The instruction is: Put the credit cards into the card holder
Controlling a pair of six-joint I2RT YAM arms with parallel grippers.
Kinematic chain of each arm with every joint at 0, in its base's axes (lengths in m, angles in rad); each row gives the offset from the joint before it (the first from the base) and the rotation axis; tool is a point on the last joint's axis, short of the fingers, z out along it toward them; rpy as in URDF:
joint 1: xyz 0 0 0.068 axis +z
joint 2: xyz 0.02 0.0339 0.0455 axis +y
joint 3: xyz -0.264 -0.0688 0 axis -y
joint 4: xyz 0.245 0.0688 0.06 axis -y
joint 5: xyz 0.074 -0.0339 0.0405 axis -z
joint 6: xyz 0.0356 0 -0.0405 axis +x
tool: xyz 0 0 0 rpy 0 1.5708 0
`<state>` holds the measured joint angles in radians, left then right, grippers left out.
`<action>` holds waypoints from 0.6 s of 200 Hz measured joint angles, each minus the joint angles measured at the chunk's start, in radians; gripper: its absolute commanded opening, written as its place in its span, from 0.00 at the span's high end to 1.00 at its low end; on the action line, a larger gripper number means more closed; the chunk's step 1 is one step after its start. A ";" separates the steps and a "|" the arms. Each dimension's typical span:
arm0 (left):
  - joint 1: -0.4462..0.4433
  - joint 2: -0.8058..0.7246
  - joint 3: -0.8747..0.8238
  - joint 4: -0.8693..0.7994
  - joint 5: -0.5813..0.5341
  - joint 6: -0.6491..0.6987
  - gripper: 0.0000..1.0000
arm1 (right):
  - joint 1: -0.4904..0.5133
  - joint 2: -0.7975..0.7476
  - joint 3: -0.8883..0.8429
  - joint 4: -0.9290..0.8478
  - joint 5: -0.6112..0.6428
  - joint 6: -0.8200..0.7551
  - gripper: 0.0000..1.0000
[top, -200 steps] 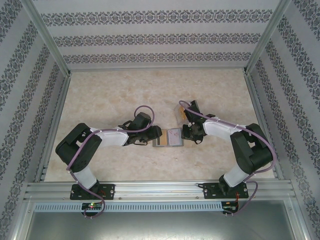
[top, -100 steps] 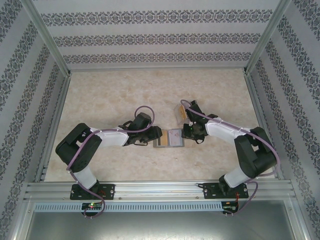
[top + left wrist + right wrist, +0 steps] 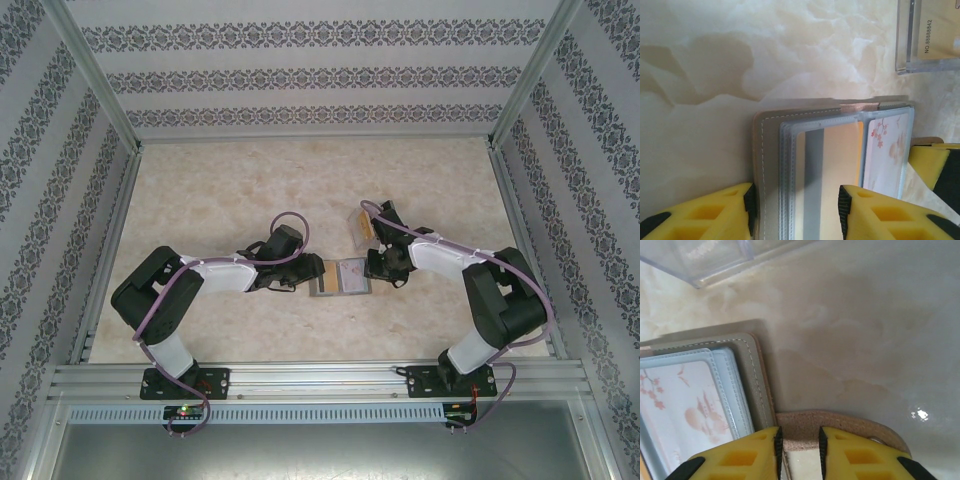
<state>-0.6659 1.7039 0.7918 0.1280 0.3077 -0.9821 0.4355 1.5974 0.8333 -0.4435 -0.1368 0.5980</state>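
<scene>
The card holder lies open on the table between both grippers. Its left sleeve holds a gold-orange credit card with a grey stripe, and its right sleeve holds a pale card with pink blossoms. My left gripper is open astride the left half. One pad rests against the holder's outer edge and the other lies on the gold card. My right gripper is part open over the holder's tan strap, which sticks out from the right edge.
A small clear plastic box lies just beyond the holder, with a printed card showing inside it. Aluminium rails and patterned walls fence in the marble table. Bare tabletop lies to the far left.
My left jaws have narrowed a little over the holder's left half. The right arm swung slightly out and back, and the holder sits a touch further right.
</scene>
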 measured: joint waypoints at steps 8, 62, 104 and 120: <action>0.000 0.000 0.000 0.000 0.000 -0.003 0.60 | 0.000 0.000 -0.001 0.002 0.000 0.000 0.74; 0.000 -0.005 0.000 0.000 0.010 -0.014 0.64 | -0.002 0.000 -0.009 0.012 0.002 0.000 0.77; 0.000 -0.053 0.050 0.000 0.060 -0.021 0.59 | -0.002 -0.004 -0.014 0.018 0.000 0.004 0.77; 0.000 -0.058 0.106 0.001 0.084 -0.014 0.58 | -0.002 -0.006 -0.020 0.034 -0.014 0.008 0.77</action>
<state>-0.6662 1.6455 0.8982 0.1291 0.3920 -0.9958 0.4339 1.5909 0.8131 -0.4095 -0.1505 0.6056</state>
